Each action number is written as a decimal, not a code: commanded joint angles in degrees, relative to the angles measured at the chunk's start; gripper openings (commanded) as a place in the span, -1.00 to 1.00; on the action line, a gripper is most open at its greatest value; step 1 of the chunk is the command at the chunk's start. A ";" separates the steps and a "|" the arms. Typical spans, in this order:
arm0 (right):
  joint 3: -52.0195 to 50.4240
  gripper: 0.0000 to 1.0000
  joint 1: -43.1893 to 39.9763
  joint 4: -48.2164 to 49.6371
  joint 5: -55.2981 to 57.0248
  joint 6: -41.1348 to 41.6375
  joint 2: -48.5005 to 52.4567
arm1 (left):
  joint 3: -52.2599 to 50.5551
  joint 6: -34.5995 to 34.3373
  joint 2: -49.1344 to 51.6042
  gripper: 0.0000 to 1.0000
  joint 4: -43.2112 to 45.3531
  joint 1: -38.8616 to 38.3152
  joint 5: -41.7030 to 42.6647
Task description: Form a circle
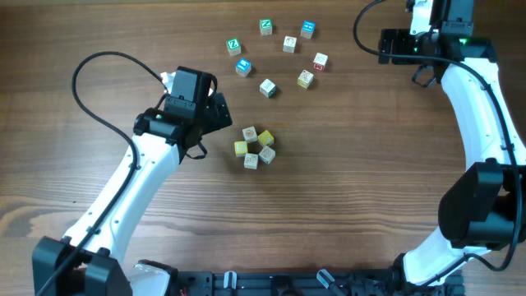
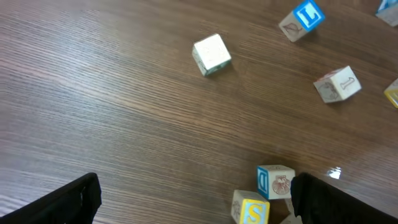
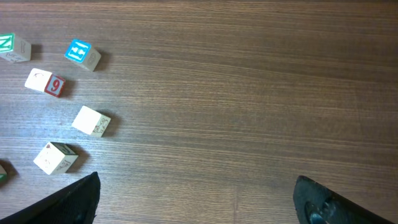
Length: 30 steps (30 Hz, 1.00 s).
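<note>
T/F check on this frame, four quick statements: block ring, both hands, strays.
1. Five blocks sit bunched in a tight ring near the table's middle. True.
2. The left hand grips a block. False: it is open with nothing between its fingers, just left of the ring.
3. The right hand is open and empty. True.
4. Every block is in the ring. False: nine loose blocks lie scattered beyond it.

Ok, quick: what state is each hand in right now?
Left hand: open, holding nothing.
Right hand: open, holding nothing.
</note>
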 commanded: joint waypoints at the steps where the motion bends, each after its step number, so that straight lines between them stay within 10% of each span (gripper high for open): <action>1: -0.59 0.99 0.13 0.13 0.39 0.68 0.92 | -0.20 0.13 -8.20 1.00 0.02 0.66 -6.95; 19: -0.59 1.00 0.13 0.11 0.39 0.63 0.92 | -10.40 0.20 -53.92 1.00 1.16 13.33 6.49; 30: -0.59 0.99 0.13 0.13 0.39 0.66 0.94 | -47.58 0.04 -75.82 1.00 53.79 15.91 11.28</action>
